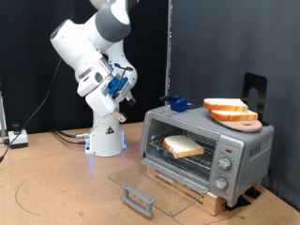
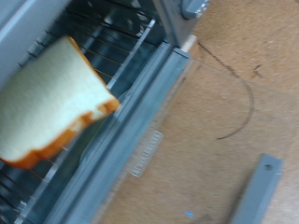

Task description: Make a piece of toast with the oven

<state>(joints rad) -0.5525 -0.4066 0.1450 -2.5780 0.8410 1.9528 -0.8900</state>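
The silver-grey oven (image 1: 234,150) stands at the exterior view's right on a wooden base, with its glass door (image 1: 155,187) dropped open. One piece of toast (image 1: 183,145) lies on the wire rack inside. In the wrist view the same toast (image 2: 56,103) lies on the rack (image 2: 126,47), blurred. My gripper (image 1: 127,92) hangs raised at the exterior view's left, apart from the oven, and nothing shows between its fingers. The fingers do not show in the wrist view.
Two more bread slices (image 1: 225,106) lie on a round wooden board (image 1: 246,122) on top of the oven, beside a small blue object (image 1: 175,101). The door handle (image 1: 139,199) juts out over the brown table. Cables lie by the robot base (image 1: 105,141).
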